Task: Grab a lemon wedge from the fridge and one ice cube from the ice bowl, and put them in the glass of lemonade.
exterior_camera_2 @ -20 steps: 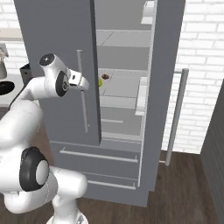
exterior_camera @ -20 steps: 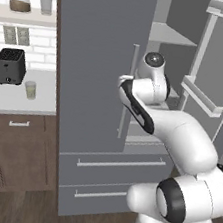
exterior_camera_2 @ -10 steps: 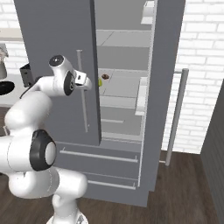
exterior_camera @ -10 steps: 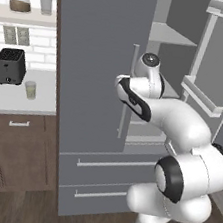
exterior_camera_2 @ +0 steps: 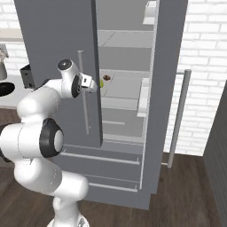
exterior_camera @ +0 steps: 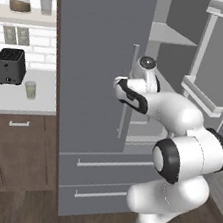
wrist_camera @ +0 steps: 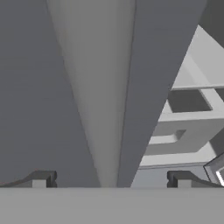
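Gripper (wrist_camera: 111, 179): jaws wide, straddling the left door's handle (wrist_camera: 94, 96).
Risk: closing on handle swings fridge (exterior_camera: 99, 56) door, blocking lemon wedge (exterior_camera_2: 101, 83).

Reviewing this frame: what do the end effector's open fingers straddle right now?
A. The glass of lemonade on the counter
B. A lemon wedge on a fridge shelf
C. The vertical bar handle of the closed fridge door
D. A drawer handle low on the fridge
C: in the hand view the handle runs up between the two fingertips of the open end effector, at the fridge door.
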Available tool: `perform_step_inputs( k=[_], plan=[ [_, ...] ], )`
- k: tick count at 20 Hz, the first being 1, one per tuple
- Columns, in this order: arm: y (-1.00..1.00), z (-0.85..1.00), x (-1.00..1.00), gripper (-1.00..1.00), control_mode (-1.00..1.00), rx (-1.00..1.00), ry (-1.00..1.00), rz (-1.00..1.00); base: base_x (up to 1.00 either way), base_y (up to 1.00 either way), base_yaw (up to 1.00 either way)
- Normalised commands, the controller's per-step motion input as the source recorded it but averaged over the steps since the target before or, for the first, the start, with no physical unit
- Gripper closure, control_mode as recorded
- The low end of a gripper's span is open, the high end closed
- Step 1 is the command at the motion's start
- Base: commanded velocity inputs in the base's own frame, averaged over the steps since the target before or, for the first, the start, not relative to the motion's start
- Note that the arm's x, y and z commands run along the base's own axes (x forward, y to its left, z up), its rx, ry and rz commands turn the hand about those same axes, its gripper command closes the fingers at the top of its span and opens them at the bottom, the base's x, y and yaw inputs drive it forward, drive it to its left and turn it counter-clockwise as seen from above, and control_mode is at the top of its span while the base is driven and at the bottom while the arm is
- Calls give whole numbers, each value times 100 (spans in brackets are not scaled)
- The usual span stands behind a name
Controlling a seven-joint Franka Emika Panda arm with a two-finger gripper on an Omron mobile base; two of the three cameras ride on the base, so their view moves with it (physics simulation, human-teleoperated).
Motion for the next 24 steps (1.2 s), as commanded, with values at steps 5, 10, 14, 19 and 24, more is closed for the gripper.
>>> perform_step_inputs(
  k=[5,10,14,19,24],
  plan=[
    [5,-21,33,-100,-100,0,0,0,0,0,0],
    [13,-22,33,-100,-100,0,0,0,0,0,0],
    [14,-24,25,-100,-100,0,-2,0,0,0,0],
    [16,-18,20,-100,-100,0,-4,0,0,0,0],
    [14,-5,11,100,-100,0,0,0,0,0,0]
  ],
)
